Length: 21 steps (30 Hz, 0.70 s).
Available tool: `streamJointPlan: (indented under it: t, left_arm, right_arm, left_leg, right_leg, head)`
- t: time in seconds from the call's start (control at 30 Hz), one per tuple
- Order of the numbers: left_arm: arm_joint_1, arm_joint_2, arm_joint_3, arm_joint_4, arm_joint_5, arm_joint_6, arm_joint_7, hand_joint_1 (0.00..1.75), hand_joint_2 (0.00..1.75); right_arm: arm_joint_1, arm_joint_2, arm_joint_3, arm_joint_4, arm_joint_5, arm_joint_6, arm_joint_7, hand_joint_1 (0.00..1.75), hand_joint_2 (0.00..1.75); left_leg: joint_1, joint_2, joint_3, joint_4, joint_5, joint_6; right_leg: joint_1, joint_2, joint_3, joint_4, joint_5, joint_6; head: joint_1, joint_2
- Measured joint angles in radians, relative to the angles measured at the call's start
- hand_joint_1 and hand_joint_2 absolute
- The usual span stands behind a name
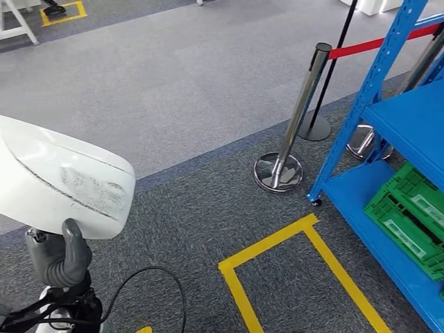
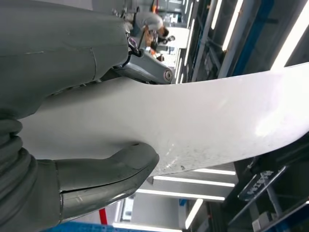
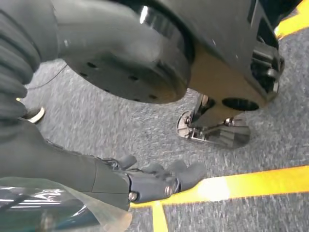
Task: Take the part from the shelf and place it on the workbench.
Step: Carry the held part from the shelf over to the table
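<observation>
The part (image 1: 57,177) is a large white curved shell with scuffed grey patches; it hangs at the left of the head view above the carpet. My left hand (image 1: 58,255) grips it from beneath, thumb up against its underside. The left wrist view shows the same white part (image 2: 204,121) pinched between my thick grey thumb (image 2: 109,169) and the fingers (image 2: 146,67) on the other face. My right hand (image 3: 153,179) hangs low over the grey carpet, fingers stretched out and apart, holding nothing.
A blue shelf (image 1: 403,118) stands at the right, with a green crate (image 1: 413,215) on its lowest level. Two chrome stanchions (image 1: 293,125) with a red belt (image 1: 372,45) stand beside it. Yellow floor tape (image 1: 293,243) marks a box on the carpet. A black cable (image 1: 157,277) loops near my left arm.
</observation>
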Motion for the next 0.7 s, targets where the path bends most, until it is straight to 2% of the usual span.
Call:
streamJointPlan:
  t: [0.07, 0.1, 0.13, 0.17, 0.2, 0.23, 0.3, 0.33, 0.37, 0.43, 0.47, 0.53, 0.57, 0.6, 0.63, 0.67, 0.7]
  left_arm:
    - [0.001, 0.000, 0.000, -0.002, 0.000, 0.001, 0.000, 1.75, 1.75]
    - [0.002, 0.000, 0.000, -0.002, 0.000, 0.002, 0.000, 1.75, 1.75]
    - [0.004, 0.000, 0.001, -0.002, -0.001, 0.002, 0.000, 1.75, 1.75]
    - [0.006, 0.000, 0.001, -0.002, -0.001, 0.003, 0.000, 1.75, 1.75]
    - [0.008, 0.000, 0.001, -0.002, -0.002, 0.003, 0.000, 1.75, 1.75]
    - [0.009, 0.000, 0.001, -0.002, -0.002, 0.004, 0.000, 1.75, 1.75]
    - [0.009, 0.000, 0.001, -0.004, -0.004, 0.005, 0.000, 1.75, 1.75]
    - [0.009, 0.000, 0.001, -0.005, -0.005, 0.006, 0.001, 1.75, 1.75]
    - [0.009, 0.000, 0.001, -0.007, -0.006, 0.006, 0.001, 1.75, 1.75]
    - [0.011, 0.000, 0.003, -0.010, -0.008, 0.006, 0.001, 1.75, 1.75]
    - [0.013, -0.001, 0.004, -0.011, -0.008, 0.005, 0.001, 1.75, 1.75]
    - [0.013, -0.002, 0.005, -0.014, -0.009, 0.004, 0.002, 1.75, 1.75]
    - [0.013, -0.003, 0.005, -0.015, -0.009, 0.004, 0.002, 1.75, 1.75]
    - [0.013, -0.004, 0.005, -0.015, -0.009, 0.003, 0.002, 1.75, 1.75]
    - [0.013, -0.005, 0.005, -0.015, -0.009, 0.003, 0.002, 1.75, 1.75]
    - [0.013, -0.006, 0.005, -0.015, -0.010, 0.003, 0.002, 1.75, 1.75]
    - [0.014, -0.006, 0.006, -0.015, -0.010, 0.003, 0.002, 1.75, 1.75]
  right_arm:
    - [0.002, 0.000, 0.003, 0.000, 0.002, -0.002, 0.000, 0.00, 1.75]
    - [0.003, 0.000, 0.005, 0.000, 0.003, -0.002, 0.000, 0.00, 1.75]
    - [0.003, -0.001, 0.007, 0.000, 0.006, -0.002, 0.000, 0.00, 1.75]
    - [0.003, -0.001, 0.009, 0.000, 0.009, -0.002, 0.000, 0.00, 1.75]
    - [0.002, -0.001, 0.014, 0.000, 0.016, -0.002, 0.001, 0.00, 1.75]
    - [0.001, -0.001, 0.019, 0.000, 0.025, -0.002, 0.001, 0.00, 1.75]
    - [0.001, -0.001, 0.031, 0.000, 0.041, -0.002, 0.001, 0.00, 1.75]
    - [0.001, -0.001, 0.036, 0.000, 0.048, -0.002, 0.002, 0.00, 1.75]
    - [0.001, -0.001, 0.042, 0.000, 0.054, -0.002, 0.002, 0.00, 1.75]
    - [0.000, 0.000, 0.055, 0.000, 0.061, -0.002, 0.001, 0.00, 1.75]
    - [-0.002, 0.000, 0.062, 0.000, 0.063, -0.002, 0.001, 0.00, 1.75]
    - [-0.005, 0.000, 0.070, -0.001, 0.065, -0.002, 0.001, 0.00, 1.75]
    - [-0.005, 0.000, 0.072, -0.001, 0.064, -0.001, 0.000, 0.00, 1.75]
    - [-0.005, 0.000, 0.073, -0.001, 0.063, -0.001, -0.001, 0.00, 1.75]
    - [-0.006, 0.000, 0.073, -0.001, 0.061, -0.001, -0.002, 0.00, 1.75]
    - [-0.008, 0.000, 0.073, -0.001, 0.060, -0.001, -0.003, 0.00, 1.75]
    - [-0.010, 0.000, 0.073, -0.001, 0.059, -0.001, -0.004, 0.00, 1.75]
  left_leg:
    - [0.001, 0.055, -0.053, 0.117, -0.062, -0.008]
    - [0.004, 0.065, -0.082, 0.180, -0.089, -0.012]
    - [0.006, 0.069, -0.101, 0.222, -0.100, -0.014]
    - [0.007, 0.071, -0.105, 0.234, -0.094, -0.014]
    - [0.008, 0.075, -0.089, 0.204, -0.069, -0.013]
    - [0.008, 0.088, -0.057, 0.144, -0.034, -0.011]
    - [-0.001, 0.139, 0.008, 0.018, 0.012, -0.003]
    - [-0.007, 0.160, 0.024, -0.017, 0.018, 0.003]
    - [-0.012, 0.168, 0.028, -0.032, 0.014, 0.009]
    - [-0.016, 0.148, 0.025, -0.039, 0.014, 0.022]
    - [-0.015, 0.135, 0.027, -0.045, 0.016, 0.027]
    - [-0.009, 0.112, 0.034, -0.054, 0.020, 0.039]
    - [-0.007, 0.101, 0.036, -0.057, 0.021, 0.043]
    - [-0.006, 0.089, 0.036, -0.057, 0.021, 0.046]
    - [-0.007, 0.076, 0.036, -0.056, 0.021, 0.048]
    - [-0.007, 0.063, 0.037, -0.056, 0.020, 0.049]
    - [-0.008, 0.049, 0.039, -0.056, 0.020, 0.050]
  right_leg:
    - [0.003, -0.031, 0.003, -0.001, -0.002, -0.007]
    - [0.004, -0.047, 0.003, -0.001, -0.004, -0.009]
    - [0.005, -0.062, 0.004, -0.001, -0.005, -0.009]
    - [0.006, -0.077, 0.005, -0.001, -0.007, -0.009]
    - [0.006, -0.091, 0.008, -0.001, -0.010, -0.009]
    - [0.007, -0.105, 0.011, -0.001, -0.013, -0.008]
    - [0.010, -0.128, 0.018, 0.000, -0.020, -0.001]
    - [0.013, -0.139, 0.020, -0.001, -0.023, 0.005]
    - [0.015, -0.150, 0.022, -0.002, -0.025, 0.011]
    - [0.017, -0.175, 0.027, -0.007, -0.028, 0.021]
    - [0.016, -0.169, 0.029, -0.005, -0.034, 0.026]
    - [0.012, -0.114, 0.005, 0.050, -0.071, 0.033]
    - [0.010, -0.076, -0.027, 0.110, -0.101, 0.034]
    - [0.010, -0.052, -0.065, 0.181, -0.129, 0.034]
    - [0.010, -0.042, -0.101, 0.242, -0.146, 0.034]
    - [0.011, -0.037, -0.125, 0.276, -0.144, 0.034]
    - [0.011, -0.034, -0.131, 0.272, -0.124, 0.032]
  head:
    - [-0.005, 0.000]
    - [-0.005, 0.000]
    - [-0.005, 0.000]
    - [-0.005, 0.000]
    - [-0.005, 0.000]
    - [-0.005, 0.000]
    - [-0.005, 0.000]
    - [-0.005, 0.000]
    - [-0.005, 0.000]
    - [-0.004, 0.000]
    - [-0.003, 0.000]
    - [0.003, 0.000]
    - [0.005, 0.000]
    - [0.006, 0.000]
    - [0.007, 0.000]
    - [0.006, 0.000]
    - [0.006, 0.000]
